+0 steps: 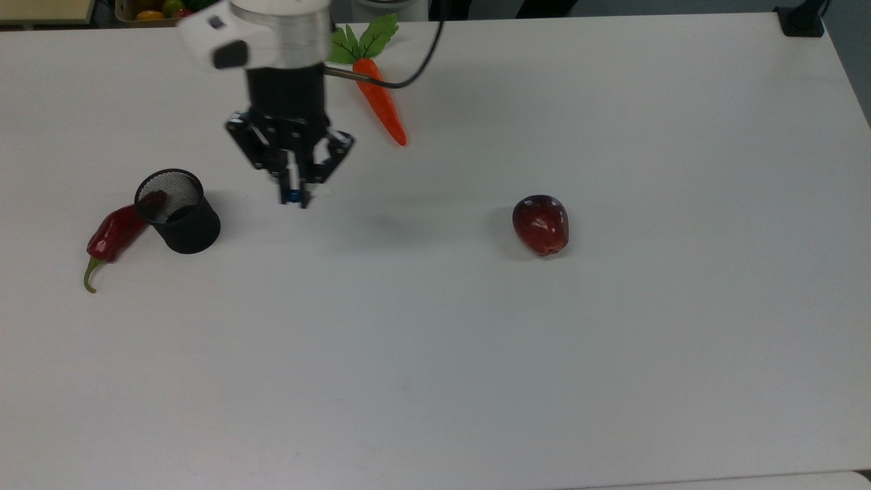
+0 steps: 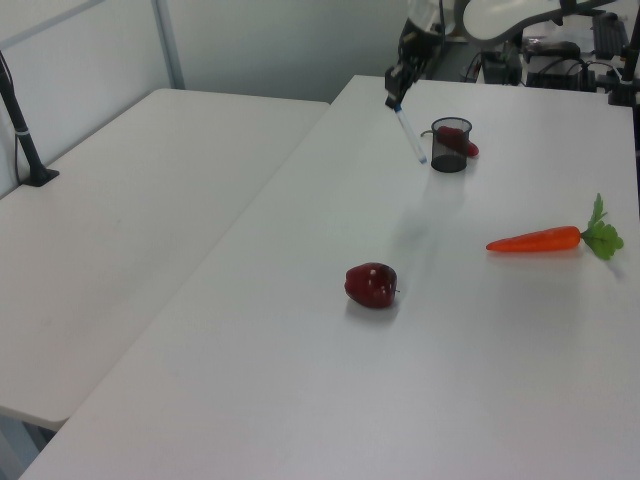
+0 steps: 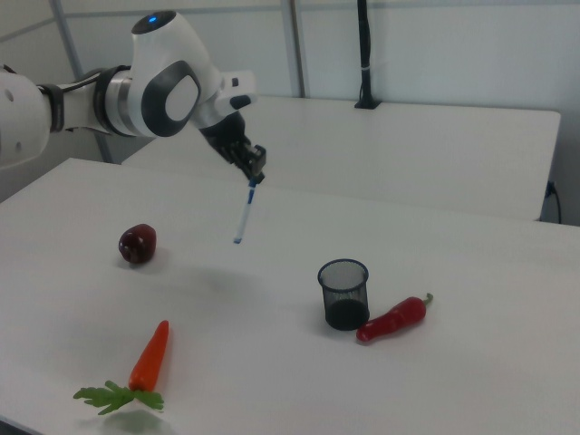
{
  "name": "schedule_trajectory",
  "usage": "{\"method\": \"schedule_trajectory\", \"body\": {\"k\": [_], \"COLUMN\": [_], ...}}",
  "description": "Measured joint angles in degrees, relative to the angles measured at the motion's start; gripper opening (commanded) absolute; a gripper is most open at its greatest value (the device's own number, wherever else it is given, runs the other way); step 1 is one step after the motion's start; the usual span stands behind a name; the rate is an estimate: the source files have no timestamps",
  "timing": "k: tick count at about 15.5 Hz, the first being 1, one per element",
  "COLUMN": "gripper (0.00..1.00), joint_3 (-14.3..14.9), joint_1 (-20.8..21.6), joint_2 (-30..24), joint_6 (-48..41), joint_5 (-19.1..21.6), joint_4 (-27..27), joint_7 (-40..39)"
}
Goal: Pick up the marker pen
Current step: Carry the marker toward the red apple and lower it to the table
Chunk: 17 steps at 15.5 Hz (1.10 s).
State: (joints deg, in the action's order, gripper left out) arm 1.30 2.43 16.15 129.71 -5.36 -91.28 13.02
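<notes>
I'm holding the marker pen by its top end — gripper clenched on it, pen hanging clear of the mesh cup — carrying it high above the table.

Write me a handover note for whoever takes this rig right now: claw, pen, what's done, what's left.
Claw: shut on the marker pen, holding it by one end, the rest hanging down in the air.
Pen: clear of the black mesh cup, above bare table between the cup and the apple.
Nearby: red chili against the cup, carrot behind the arm.
Done: pen taken out and lifted.
Left: putting the pen on the table and letting go.
</notes>
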Motion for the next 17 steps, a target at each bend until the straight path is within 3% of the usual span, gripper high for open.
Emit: {"method": "schedule_trajectory", "body": {"k": [4, 10, 13, 17], "gripper": [0.12, 0.15, 0.31, 0.69], "joint_3": [0.0, 0.0, 0.0, 0.0], "joint_1": [4.2, 7.1, 7.1, 7.1], "joint_2": [0.9, 6.0, 7.9, 7.9], "joint_6": [-7.3, -8.3, -8.3, -8.3], "joint_5": [0.0, 0.0, 0.0, 0.0], "joint_4": [-0.8, -2.5, -2.4, -2.1], "joint_7": [0.0, 0.0, 0.0, 0.0]}}
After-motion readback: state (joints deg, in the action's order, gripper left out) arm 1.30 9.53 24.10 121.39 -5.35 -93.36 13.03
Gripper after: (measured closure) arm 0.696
